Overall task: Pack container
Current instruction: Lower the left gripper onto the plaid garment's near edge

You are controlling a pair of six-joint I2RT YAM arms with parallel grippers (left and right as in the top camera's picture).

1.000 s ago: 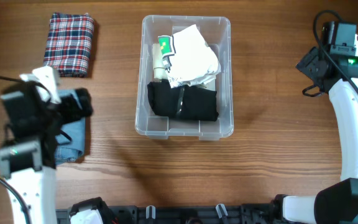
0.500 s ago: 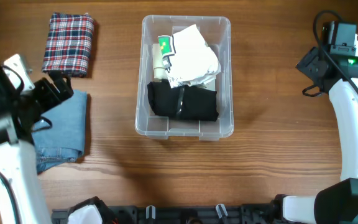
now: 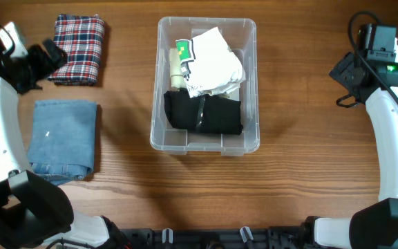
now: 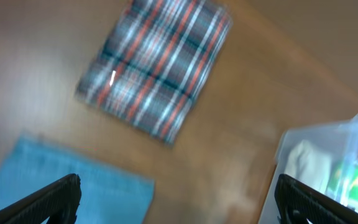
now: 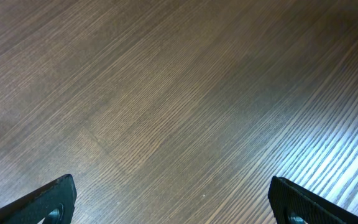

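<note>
Clear plastic is being shown as the material of the container (image 3: 204,144), which is sitting near the middle of the wooden table (image 3: 309,159), well apart from both arms. Its inside is being taken up by three things. A crumpled white garment (image 3: 216,66) is being held in the far half, and a folded black garment (image 3: 202,113) is being held in the near half, the white one overlapping its upper edge. A pale tube-like item (image 3: 179,69) is being pressed against the left wall, beside the white garment. What the item is cannot be told.

Outside the bin, to its left, a folded plaid cloth (image 3: 79,50) and a folded denim piece (image 3: 62,137) are lying flat on the wood, the plaid one farther back.

The left gripper (image 4: 179,199) is being held above the table just beside the plaid cloth, its fingers spread wide apart with nothing between them; a corner of the container (image 4: 309,143) is being caught, blurred, in its wrist view. The right gripper (image 5: 173,199) is being held over bare wood at the far right, fingers likewise wide apart and empty
</note>
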